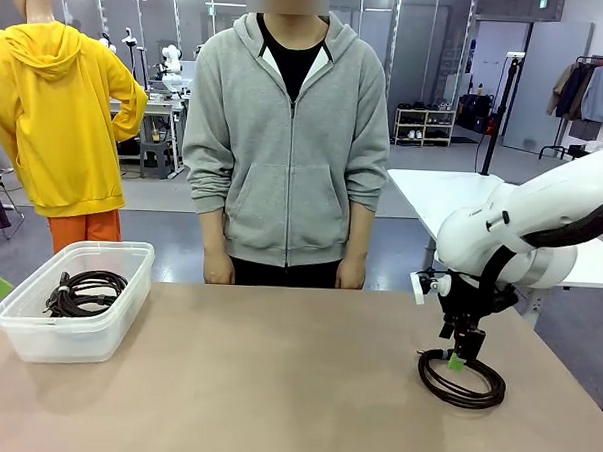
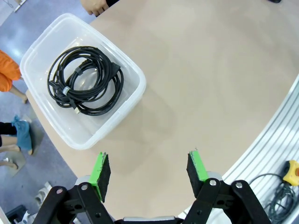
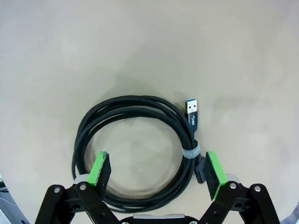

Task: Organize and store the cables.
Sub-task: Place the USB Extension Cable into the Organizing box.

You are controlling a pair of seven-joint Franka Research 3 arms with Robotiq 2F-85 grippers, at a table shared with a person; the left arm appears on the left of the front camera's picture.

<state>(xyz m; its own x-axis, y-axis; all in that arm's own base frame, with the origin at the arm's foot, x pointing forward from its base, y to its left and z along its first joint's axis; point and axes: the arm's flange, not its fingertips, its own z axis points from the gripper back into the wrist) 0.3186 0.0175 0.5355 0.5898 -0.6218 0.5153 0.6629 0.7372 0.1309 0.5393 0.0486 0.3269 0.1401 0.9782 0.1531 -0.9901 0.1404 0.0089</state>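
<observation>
One coiled black cable point(image 1: 462, 381) lies on the table at the right, bound by a grey tie, its blue USB plug point(image 3: 192, 113) pointing away from the coil. My right gripper point(image 1: 462, 357) hangs open just over it. In the right wrist view the gripper point(image 3: 156, 172) straddles the coil's point(image 3: 135, 154) tied side, one green pad over the ring's inside, the other outside it. More black coiled cables point(image 2: 86, 79) rest in a clear plastic bin point(image 2: 112, 122) at the table's left point(image 1: 86, 292). My left gripper point(image 2: 149, 170) is open and empty, above the table edge beside the bin.
The bin point(image 1: 68, 341) stands at the left far corner. A person in a grey hoodie point(image 1: 290, 135) stands at the far edge with hands down. The tan table point(image 1: 275, 385) is bare between the bin and the coil. The table's metal edge rail point(image 2: 268, 140) runs beside my left gripper.
</observation>
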